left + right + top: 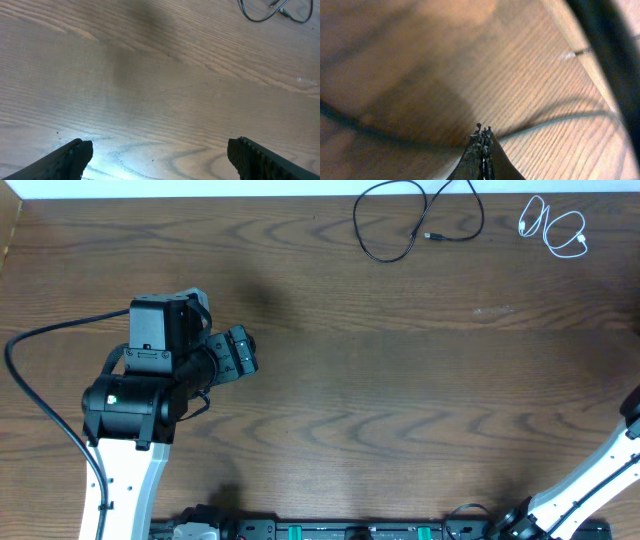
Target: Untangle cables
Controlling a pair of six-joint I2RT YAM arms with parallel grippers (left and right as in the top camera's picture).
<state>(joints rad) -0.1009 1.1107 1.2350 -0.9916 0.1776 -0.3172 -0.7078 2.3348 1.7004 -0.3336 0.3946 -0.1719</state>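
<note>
One black cable (415,220) lies in loose loops at the table's far edge, and its loop also shows in the left wrist view (260,17). The white cable (553,225) lies coiled to its right, apart from it. My left gripper (243,352) hovers over the left half of the table, far from both. Its jaws (160,162) are open and empty over bare wood. My right gripper (482,136) is outside the overhead view. It is shut, with a thin black cable (560,120) running out from both sides of its tips, low over the table.
The right arm (600,470) reaches out of the overhead view's right edge. A thick black robot wire (40,395) loops at the left arm's side. Another thick dark wire (610,45) crosses the right wrist view. The table's pale edge (575,50) shows there.
</note>
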